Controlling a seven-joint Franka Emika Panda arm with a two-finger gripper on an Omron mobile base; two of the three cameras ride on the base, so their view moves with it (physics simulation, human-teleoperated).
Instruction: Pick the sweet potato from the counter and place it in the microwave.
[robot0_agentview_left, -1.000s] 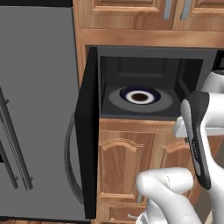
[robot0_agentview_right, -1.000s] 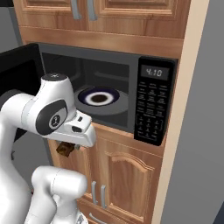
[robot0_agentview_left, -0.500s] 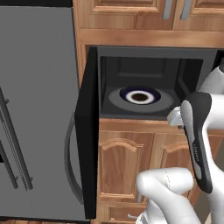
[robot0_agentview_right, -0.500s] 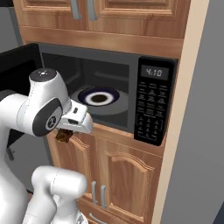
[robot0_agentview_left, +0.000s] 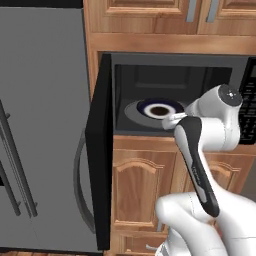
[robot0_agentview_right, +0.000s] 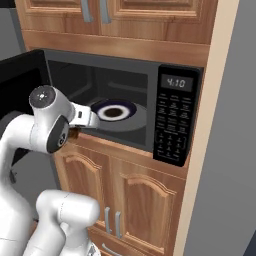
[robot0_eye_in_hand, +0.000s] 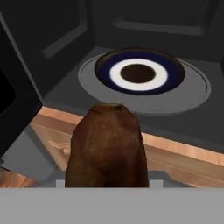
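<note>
The sweet potato is a dark brown oblong lump with a blunt, slightly flattened end pointing toward the microwave. It is held off any surface just outside the microwave's front sill, not yet inside the cavity. In the right base view a small brown patch of it shows at the microwave's lower left corner. The microwave is a wide black box set among wooden cabinets, its side-hinged door swung fully open. Inside, a round grey turntable carries a dark blue dish with a white ring and brown centre. The keypad sits right of the cavity.
</note>
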